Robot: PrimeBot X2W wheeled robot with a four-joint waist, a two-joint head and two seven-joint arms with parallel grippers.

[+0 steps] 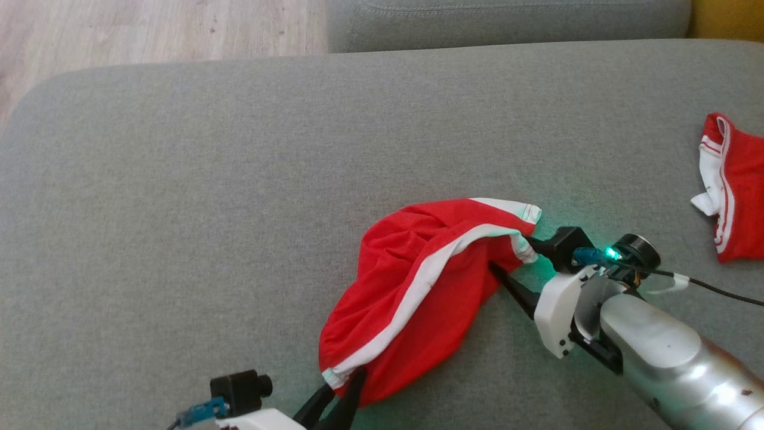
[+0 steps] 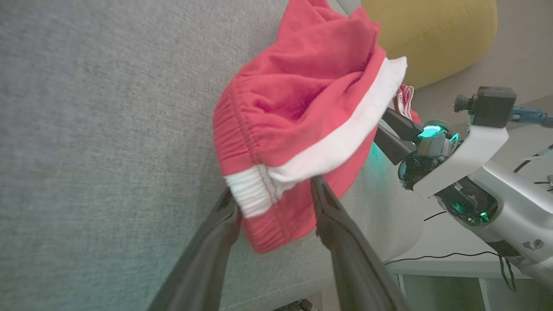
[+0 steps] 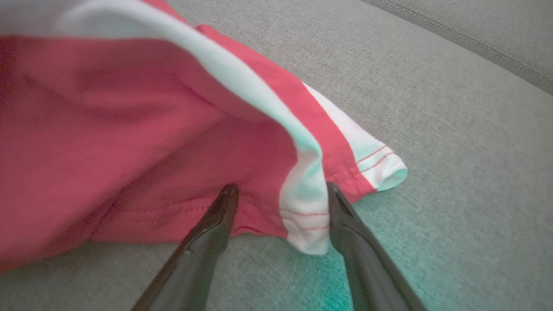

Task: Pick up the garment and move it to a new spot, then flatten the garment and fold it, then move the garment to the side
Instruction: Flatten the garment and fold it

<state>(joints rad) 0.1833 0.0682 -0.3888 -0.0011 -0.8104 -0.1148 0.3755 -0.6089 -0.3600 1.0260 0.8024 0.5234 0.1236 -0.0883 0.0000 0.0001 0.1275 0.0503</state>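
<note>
The garment (image 1: 418, 280), red shorts with a white side stripe, lies bunched on the grey sofa seat (image 1: 209, 179). My left gripper (image 1: 346, 380) comes in from the bottom edge. In the left wrist view its fingers (image 2: 274, 196) stand apart on either side of the garment's (image 2: 298, 99) white waistband corner. My right gripper (image 1: 510, 252) reaches in from the right, open at the hem end. In the right wrist view its fingers (image 3: 281, 188) straddle the garment's (image 3: 129, 129) striped hem edge. The right gripper (image 2: 380, 123) also shows in the left wrist view, beyond the cloth.
Another red and white piece of clothing (image 1: 731, 185) lies at the seat's right edge. The sofa's back cushion (image 1: 507, 21) runs along the top, with wooden floor (image 1: 119, 30) at upper left. A yellow cushion (image 2: 432, 34) sits nearby. A black cable (image 1: 716, 289) trails from my right wrist.
</note>
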